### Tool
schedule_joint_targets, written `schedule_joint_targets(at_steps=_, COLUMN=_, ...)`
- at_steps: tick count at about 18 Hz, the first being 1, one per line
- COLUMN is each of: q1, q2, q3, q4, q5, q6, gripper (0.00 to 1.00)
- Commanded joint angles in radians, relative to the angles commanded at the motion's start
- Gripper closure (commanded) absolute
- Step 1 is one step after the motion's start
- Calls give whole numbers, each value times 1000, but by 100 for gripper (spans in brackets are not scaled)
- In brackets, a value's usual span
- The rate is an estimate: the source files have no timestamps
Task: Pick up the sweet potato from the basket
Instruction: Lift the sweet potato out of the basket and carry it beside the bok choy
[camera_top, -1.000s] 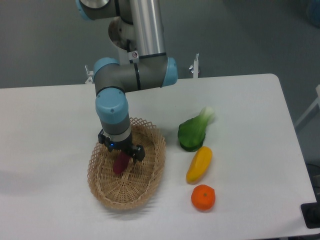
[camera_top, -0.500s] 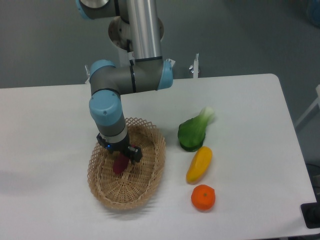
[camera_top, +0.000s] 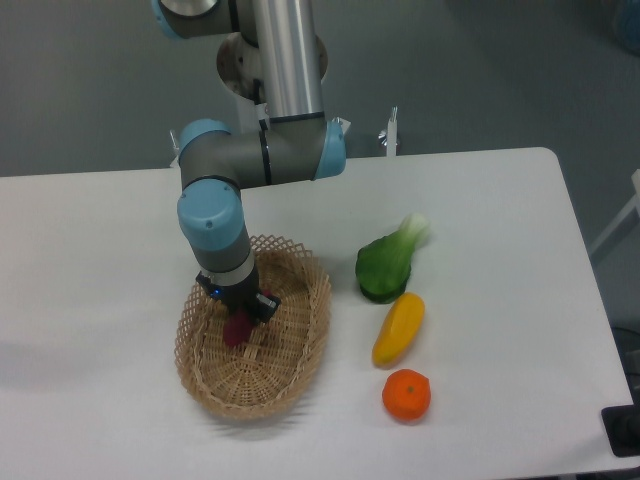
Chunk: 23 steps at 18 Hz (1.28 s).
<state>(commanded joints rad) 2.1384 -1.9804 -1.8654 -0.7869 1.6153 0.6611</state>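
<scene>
The magenta sweet potato lies inside the oval wicker basket at the table's front left. My gripper hangs straight down into the basket from the blue-jointed wrist. Its dark fingers sit tight on either side of the tuber's upper end, shut on it. The lower part of the sweet potato shows below the fingers and rests against the basket floor; its top is hidden by the gripper.
To the right of the basket, a green bok choy, a yellow pepper and a round orange line up from back to front. The arm's base column rises behind the basket.
The wrist has shifted slightly lower over the basket and the fingers have drawn in around the sweet potato. The tuber stays low in the basket.
</scene>
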Motion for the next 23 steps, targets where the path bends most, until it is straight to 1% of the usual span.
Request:
schedule_joint_targets(at_steps=3, q1=11, q2=8, q3=9, q4=0, q5=2, q6=18, gripper=59)
schedule_joint_targets(at_steps=6, q1=44, q2=38, q3=14, q4=-6, q5=0, q6=41, gripper=59)
schedule_joint_targets(at_steps=8, q1=78, q2=57, q3=12, q4=-15, q5=0, q6=67, gripper=61)
schedule_joint_targets(at_steps=10, q1=98, q2=72, q3=12, q4=-23, q5=0, q6=92, gripper=67)
schedule_joint_targets(at_steps=12, q1=109, q2=74, q3=14, q4=-21, q5=6, q6=94, gripper=67)
schedule_joint_targets(at_steps=13, q1=129, q2=78, q3=20, q4=-20, q5=5, q6=97, gripper=67)
schedule_joint_targets(at_steps=17, q1=181, q2=83, q3=104, q4=-26, q5=3, q6=112, gripper=67)
schedule_joint_targets(at_steps=20, q1=230, q2=80, q3=176, q4=-60, q5=3, q6=190, gripper=67)
schedule_joint_targets(at_steps=23, q1=302, q2=78, q3=215, q4=-75, q5=0, q6=287, gripper=67)
